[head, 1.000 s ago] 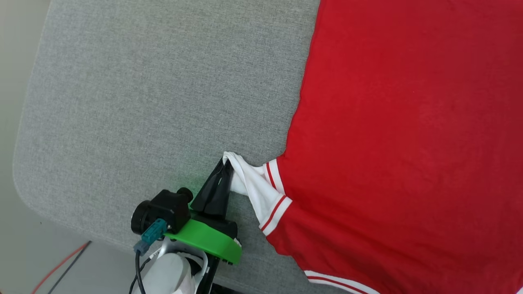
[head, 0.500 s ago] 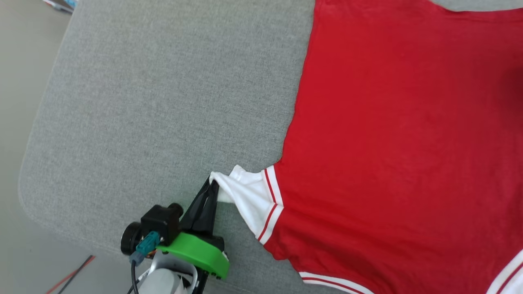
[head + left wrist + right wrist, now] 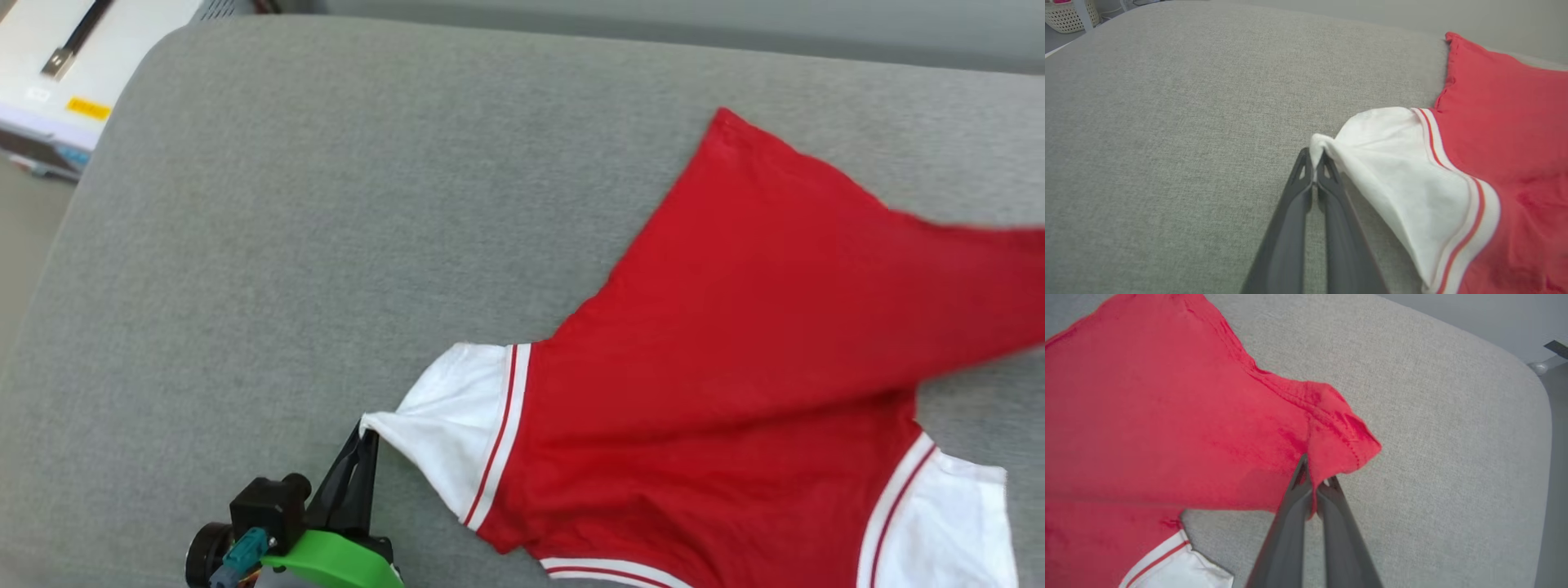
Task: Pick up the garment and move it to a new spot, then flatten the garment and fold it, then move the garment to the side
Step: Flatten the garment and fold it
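The garment (image 3: 735, 343), red with white sleeves and red-striped trim, lies on the grey padded surface (image 3: 326, 204), plain red side up. My left gripper (image 3: 365, 433) sits at the lower left of the head view, shut on the tip of the left white sleeve (image 3: 1392, 163). The left wrist view has that gripper (image 3: 1314, 163) pinching the sleeve's edge. In the right wrist view my right gripper (image 3: 1314, 477) is shut on a bunched red hem corner (image 3: 1339, 433), lifted off the surface. The red body (image 3: 1147, 416) stretches away from it, and the other white sleeve (image 3: 939, 523) lies at the lower right.
A white box with a yellow label (image 3: 73, 73) stands beyond the surface's far left corner. A woven basket (image 3: 1069, 16) sits on the floor in the left wrist view. Bare grey fabric spreads left of and behind the garment.
The head camera has tilted up, so the far edge now shows. The garment's right part has been pulled across and lifted, and the second sleeve has come into view. The left gripper still holds the sleeve.
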Controlling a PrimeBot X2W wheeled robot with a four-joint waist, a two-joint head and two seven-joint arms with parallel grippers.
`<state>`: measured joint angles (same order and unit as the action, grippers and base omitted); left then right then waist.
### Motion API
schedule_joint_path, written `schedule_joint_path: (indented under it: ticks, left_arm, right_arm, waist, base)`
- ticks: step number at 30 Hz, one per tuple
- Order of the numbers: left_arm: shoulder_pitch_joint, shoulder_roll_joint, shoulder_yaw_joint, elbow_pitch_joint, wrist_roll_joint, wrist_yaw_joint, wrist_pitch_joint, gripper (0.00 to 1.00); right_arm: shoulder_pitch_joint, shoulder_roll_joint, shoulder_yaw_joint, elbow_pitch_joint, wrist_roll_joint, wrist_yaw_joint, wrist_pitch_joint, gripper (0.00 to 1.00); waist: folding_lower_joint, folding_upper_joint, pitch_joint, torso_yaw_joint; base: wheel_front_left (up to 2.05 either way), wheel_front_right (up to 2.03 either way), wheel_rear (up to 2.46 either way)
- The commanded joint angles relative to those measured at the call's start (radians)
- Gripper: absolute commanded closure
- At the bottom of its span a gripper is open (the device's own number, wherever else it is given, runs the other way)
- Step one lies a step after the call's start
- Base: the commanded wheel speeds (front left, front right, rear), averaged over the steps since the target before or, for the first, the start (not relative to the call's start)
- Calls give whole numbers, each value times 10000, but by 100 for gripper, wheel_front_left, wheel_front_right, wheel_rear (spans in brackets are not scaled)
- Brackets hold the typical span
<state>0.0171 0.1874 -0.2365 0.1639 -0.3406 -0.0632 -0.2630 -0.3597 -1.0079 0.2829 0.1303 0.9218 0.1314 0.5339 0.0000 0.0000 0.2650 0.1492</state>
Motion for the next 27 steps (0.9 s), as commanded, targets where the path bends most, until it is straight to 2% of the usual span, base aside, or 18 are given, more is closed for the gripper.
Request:
schedule_joint_path:
  ticks: [1, 9, 16, 21, 22, 23, 24, 27]
  left_arm:
    - [201, 99, 69, -26, 79, 63, 12, 100]
    - [563, 268, 211, -35, 20, 130, 12, 100]
    - [540, 305, 150, 39, 14, 127, 12, 100]
    - [486, 335, 120, 123, -1, 125, 12, 100]
    - [471, 343, 109, 144, 0, 125, 12, 100]
    - [460, 349, 102, 158, 1, 126, 12, 100]
    - [446, 355, 95, 168, 4, 128, 12, 100]
    - [424, 357, 71, 171, 18, 132, 12, 100]
  right_arm:
    - [643, -23, -194, -32, 63, -7, -195, 100]
    - [3895, 534, -1586, -153, 229, -7, -598, 100]
    - [6195, 2137, -1975, -11, 153, -7, -503, 100]
    - [6499, 2929, -1973, 343, -47, -7, -485, 100]
    - [6451, 3034, -2027, 404, -119, -7, -530, 93]
    - [6383, 3100, -2110, 424, -164, -7, -586, 60]
    - [6276, 3150, -2240, 408, -236, -7, -686, 0]
    - [6011, 3082, -2608, 151, -426, -7, -864, 0]
  waist:
    - [0, 0, -650, -758]
    - [0, 0, -943, -1186]
    - [0, 0, -966, -1106]
    - [0, 0, -927, -1055]
    - [0, 0, -927, -1046]
    - [0, 0, -929, -1040]
    - [0, 0, -934, -1036]
    - [0, 0, -979, -1012]
  base:
    - [0, 0, 0]
    - [0, 0, 0]
    - [0, 0, 0]
    - [0, 0, 0]
    - [0, 0, 0]
    - [0, 0, 0]
    - [0, 0, 0]
    - [0, 0, 0]
